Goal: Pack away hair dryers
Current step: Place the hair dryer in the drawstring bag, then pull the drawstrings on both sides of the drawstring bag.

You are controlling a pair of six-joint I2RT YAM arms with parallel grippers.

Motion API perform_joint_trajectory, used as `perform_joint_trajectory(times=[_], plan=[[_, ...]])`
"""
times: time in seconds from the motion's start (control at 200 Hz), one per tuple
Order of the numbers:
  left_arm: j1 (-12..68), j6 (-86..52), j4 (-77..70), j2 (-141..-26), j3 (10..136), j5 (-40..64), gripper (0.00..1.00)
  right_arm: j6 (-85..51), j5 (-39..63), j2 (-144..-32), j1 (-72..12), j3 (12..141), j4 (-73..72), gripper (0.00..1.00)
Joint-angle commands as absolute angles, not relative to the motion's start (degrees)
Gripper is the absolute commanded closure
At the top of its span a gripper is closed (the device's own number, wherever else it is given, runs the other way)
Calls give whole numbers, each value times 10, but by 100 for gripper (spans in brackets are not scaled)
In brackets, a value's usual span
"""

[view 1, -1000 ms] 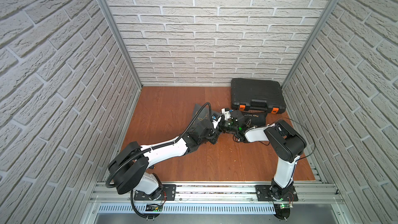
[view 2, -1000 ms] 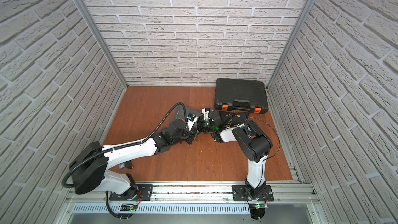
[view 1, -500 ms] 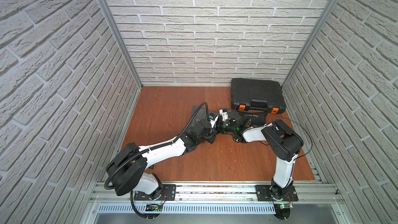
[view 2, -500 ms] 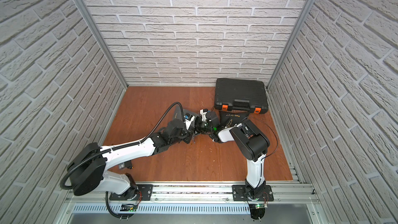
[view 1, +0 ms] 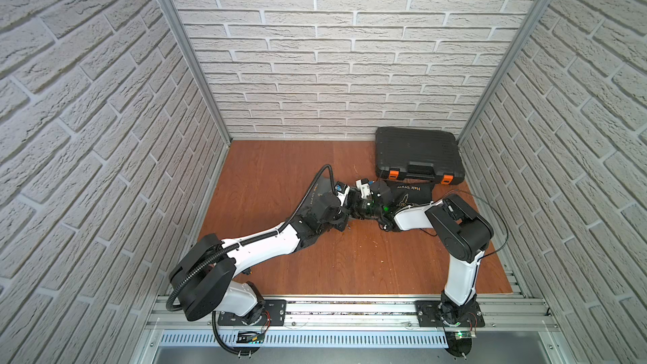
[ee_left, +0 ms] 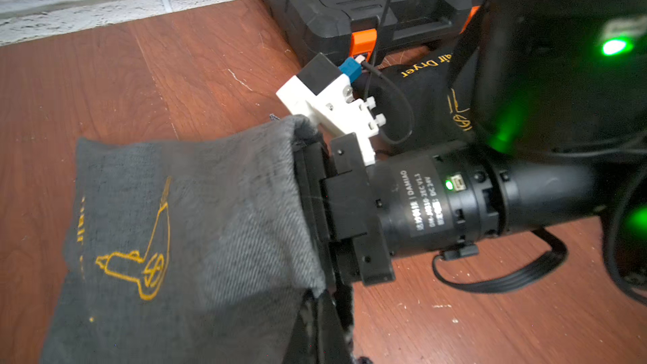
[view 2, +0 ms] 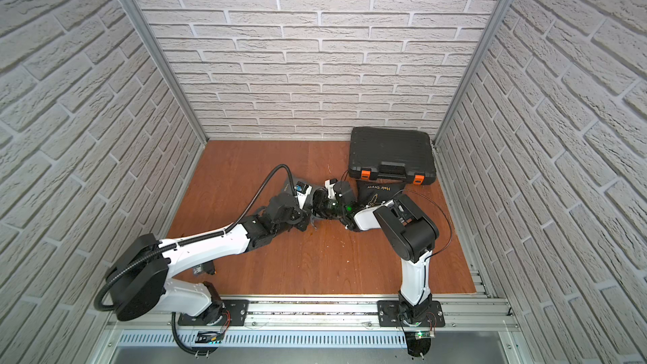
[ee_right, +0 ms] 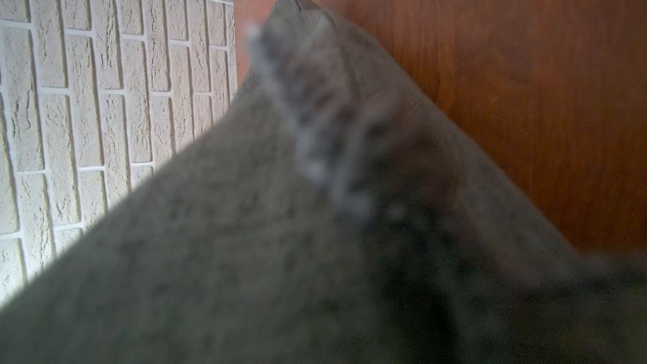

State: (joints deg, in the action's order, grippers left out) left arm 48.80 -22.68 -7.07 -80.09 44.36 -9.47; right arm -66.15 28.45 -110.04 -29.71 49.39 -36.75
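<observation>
— Where did we find the grey bag [ee_left: 182, 232]?
— We saw it lying near the middle of the worktop [view 1: 280, 169]. It had a yellow dryer outline on its side and its mouth faced the right edge.
— And our left gripper [ee_left: 327, 327]?
— Its jaws were together, pinched on the hem of that mouth.
— Our right gripper [ee_left: 346, 204]?
— It sat in the bag's mouth with its fingers buried in cloth. Our right wrist camera gave us blurred grey fabric, brick wall and worktop, but no fingers, so we could not tell whether it was apart or closed.
— The hair dryers?
— We saw neither one, and we could not tell whether the bags hid them. The black bag [view 1: 409, 194], printed "Hair Dryer", lay just beside the black case [view 1: 416, 155]. The case sat closed in the far right corner.
</observation>
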Motion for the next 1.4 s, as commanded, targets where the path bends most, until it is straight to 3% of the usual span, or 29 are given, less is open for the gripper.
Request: perform_joint_trajectory(times=[0.0, 0.265, 0.915, 1.395], plan=[[476, -236, -89, -785, 434, -123, 100, -633, 305, -1074, -308, 506, -353, 40], [461, -254, -76, -763, 421, -148, 100, -627, 322, -1063, -308, 500, -333, 33], [440, -263, -36, -730, 403, -178, 100, -529, 321, -942, -304, 486, -169, 34], [445, -249, -30, -723, 392, -161, 100, -529, 291, -842, -213, 449, -99, 34]])
